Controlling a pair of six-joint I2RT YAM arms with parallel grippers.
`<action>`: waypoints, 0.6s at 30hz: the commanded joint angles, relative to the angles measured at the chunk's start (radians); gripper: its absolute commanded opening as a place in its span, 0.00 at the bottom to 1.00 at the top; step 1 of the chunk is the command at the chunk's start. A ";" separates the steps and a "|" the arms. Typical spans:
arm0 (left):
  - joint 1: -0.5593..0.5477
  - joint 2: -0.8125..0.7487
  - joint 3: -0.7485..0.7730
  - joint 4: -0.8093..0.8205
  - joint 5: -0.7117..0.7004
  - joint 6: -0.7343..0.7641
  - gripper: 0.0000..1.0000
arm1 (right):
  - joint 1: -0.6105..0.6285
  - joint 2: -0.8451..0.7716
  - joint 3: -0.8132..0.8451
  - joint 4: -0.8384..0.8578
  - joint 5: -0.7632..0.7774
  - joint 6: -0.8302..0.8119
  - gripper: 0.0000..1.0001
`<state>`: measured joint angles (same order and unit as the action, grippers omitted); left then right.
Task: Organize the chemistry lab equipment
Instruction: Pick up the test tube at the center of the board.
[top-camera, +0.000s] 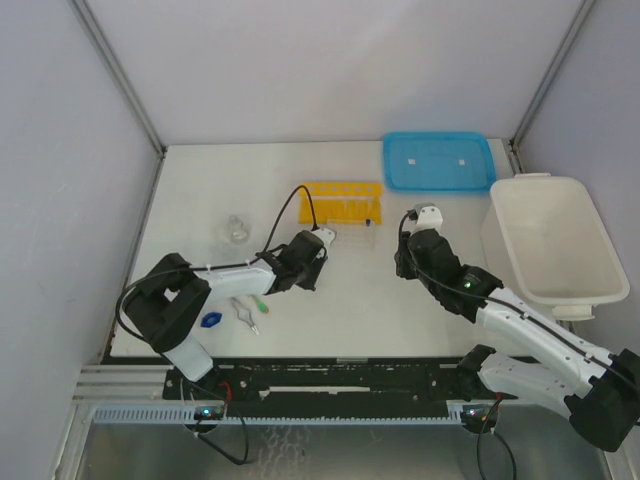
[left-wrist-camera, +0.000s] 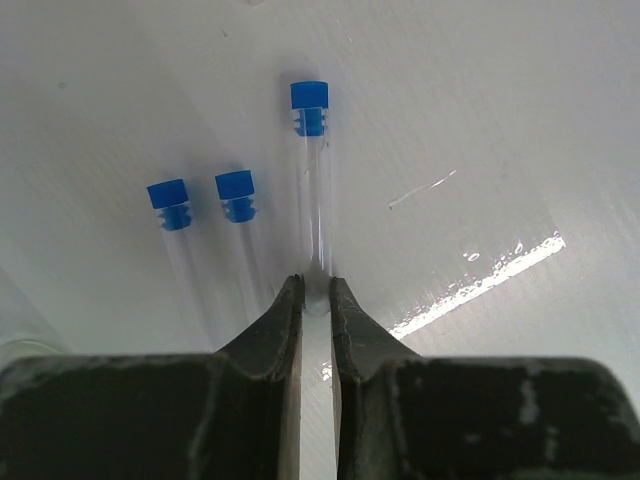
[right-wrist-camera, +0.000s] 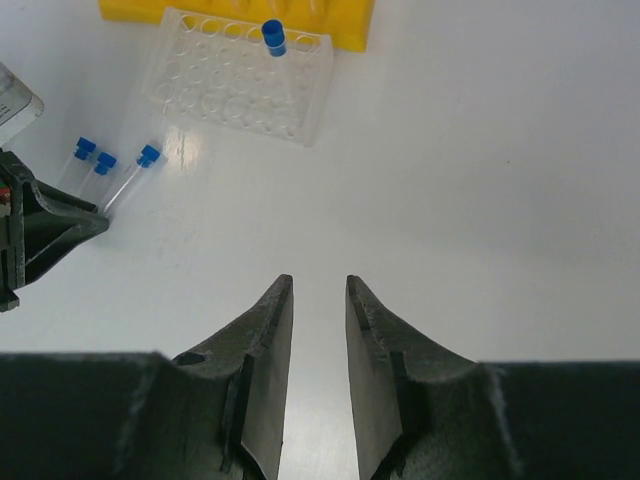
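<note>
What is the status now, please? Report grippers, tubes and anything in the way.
Left gripper shut on rightmost tube; right gripper open, empty. Two tubes on table; one tube in rack. Nothing in the way.

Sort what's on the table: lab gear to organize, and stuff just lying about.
Job:
tubes, one clamped in the left gripper
clear rack with one tube standing in it
glass vessel
tongs
green-tipped stick

Lying about:
white tub
blue lid

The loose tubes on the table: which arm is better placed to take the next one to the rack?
Left. Its pincer is closed around one tube; the right pincer is apart and empty.
</note>
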<state>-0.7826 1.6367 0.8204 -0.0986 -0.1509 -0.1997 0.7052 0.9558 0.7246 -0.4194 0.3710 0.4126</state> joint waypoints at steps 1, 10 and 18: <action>0.008 -0.033 0.016 0.020 0.046 -0.004 0.06 | -0.016 -0.023 -0.011 0.036 -0.022 0.034 0.27; -0.043 -0.276 -0.087 0.100 0.156 0.018 0.09 | -0.132 -0.097 -0.032 0.091 -0.404 0.061 0.28; -0.267 -0.547 -0.167 0.107 -0.026 0.046 0.11 | -0.230 -0.120 -0.031 0.254 -0.961 0.125 0.35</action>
<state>-0.9771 1.1885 0.6872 -0.0299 -0.0875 -0.1810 0.4961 0.8291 0.6853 -0.3195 -0.2501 0.4828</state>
